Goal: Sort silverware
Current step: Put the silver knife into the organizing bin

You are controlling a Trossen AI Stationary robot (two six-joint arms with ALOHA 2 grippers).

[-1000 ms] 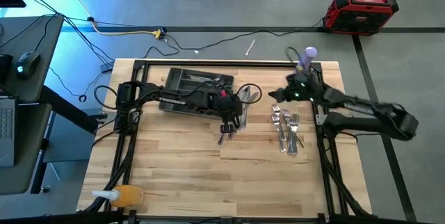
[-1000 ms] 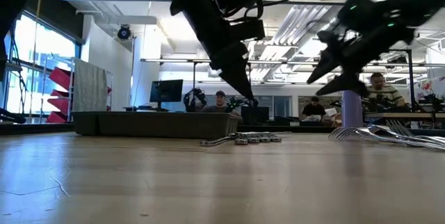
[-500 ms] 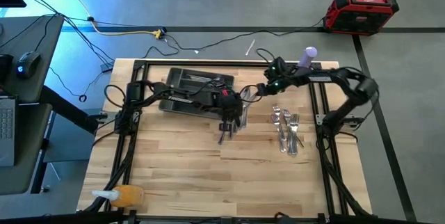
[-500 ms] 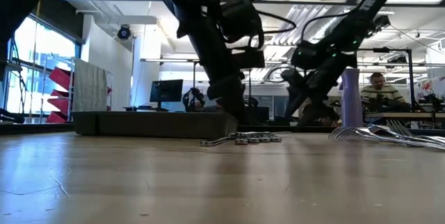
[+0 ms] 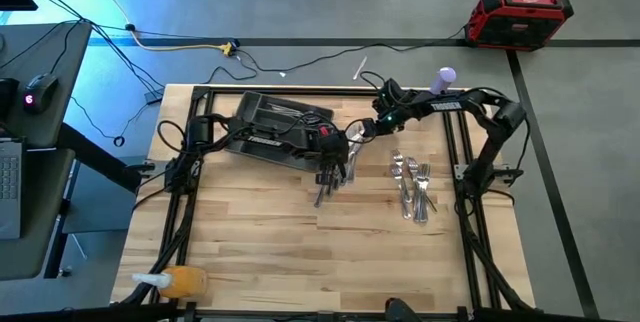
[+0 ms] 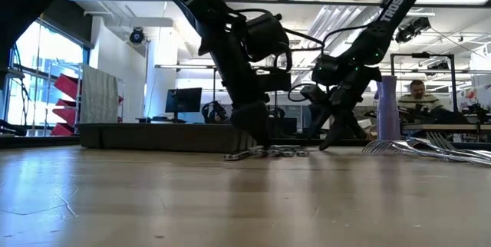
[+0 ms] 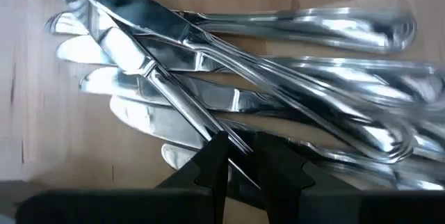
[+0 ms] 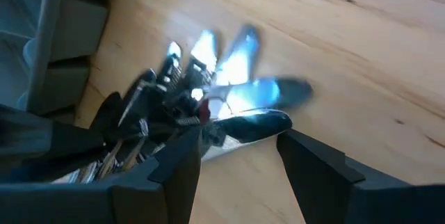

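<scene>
— Overhead first: where does everything sit?
— Silverware lies in two groups on the wooden table (image 5: 260, 232): a knife pile (image 5: 335, 170) near the middle, just beside the dark grey tray (image 5: 262, 120), and a cluster of forks and spoons (image 5: 412, 187) toward the right. The left gripper (image 5: 326, 175) is down on the knife pile; the right gripper (image 5: 358, 134) reaches in close beside it from the far right corner.

— And from table height?
— Both arms come down over the knife pile (image 6: 268, 153); the forks (image 6: 418, 147) lie well apart, at the right.

— Left wrist camera?
— Its fingers (image 7: 212, 165) are nearly pressed together, just over one knife (image 7: 149, 67) that lies across the heap.

— Right wrist?
— Its fingers (image 8: 313, 165) stand spread, holding nothing, hovering near the blade ends of the knives (image 8: 240, 109), with the tray's edge (image 8: 69, 36) beyond.
</scene>
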